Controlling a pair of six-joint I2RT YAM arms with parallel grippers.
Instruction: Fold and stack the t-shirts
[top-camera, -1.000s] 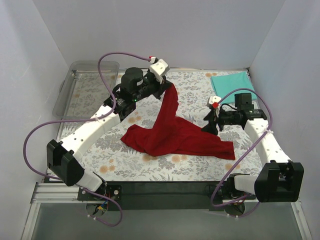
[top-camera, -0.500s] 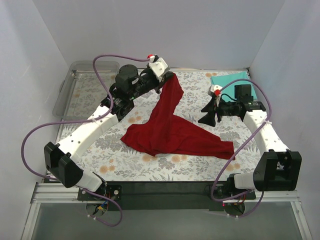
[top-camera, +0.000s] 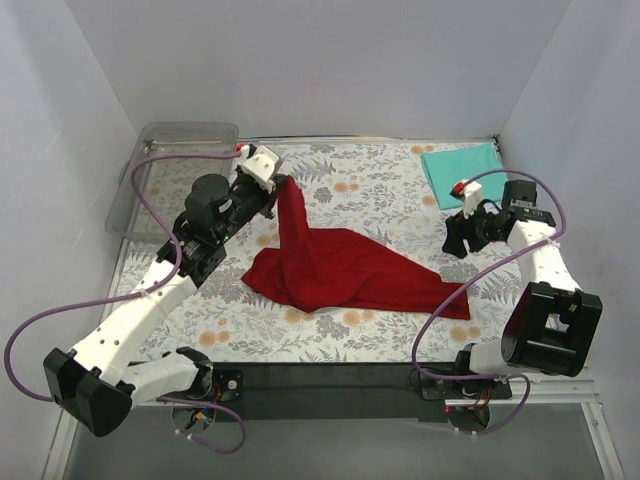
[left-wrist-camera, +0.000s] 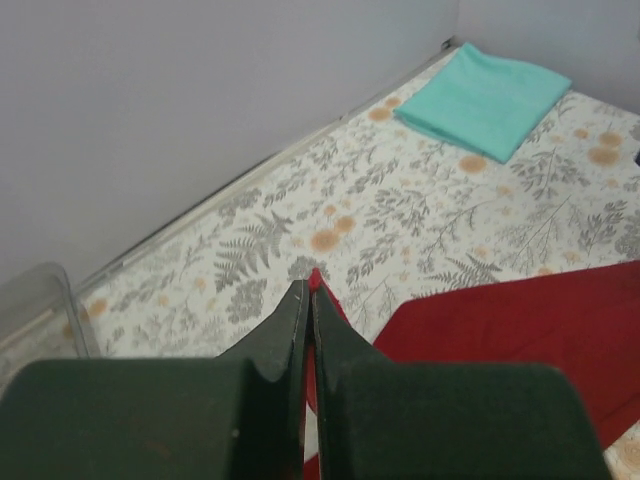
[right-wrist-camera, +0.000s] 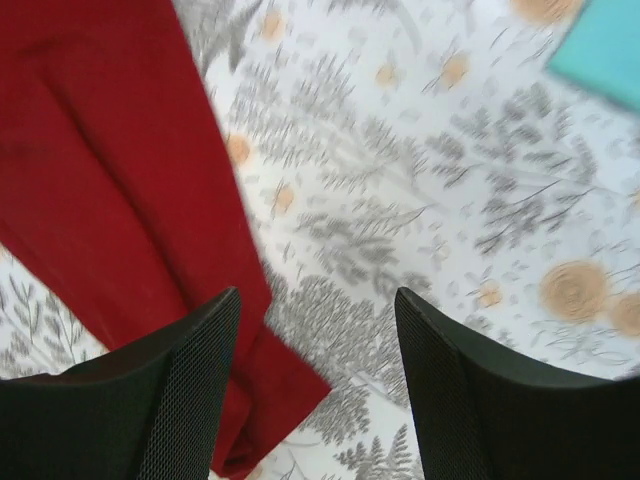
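Both swung outward: left gripper (top-camera: 281, 181) pinching the red shirt (top-camera: 345, 270), right gripper (right-wrist-camera: 318, 298) spread wide.

Lab test booth; blank white walls (top-camera: 300, 60); floral-clothed table (top-camera: 380, 190)

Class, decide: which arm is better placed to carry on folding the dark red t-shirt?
Left. The left pincer is shut on a lifted part of the dark red t-shirt. The right pincer is open and holds nothing, off to the shirt's side.
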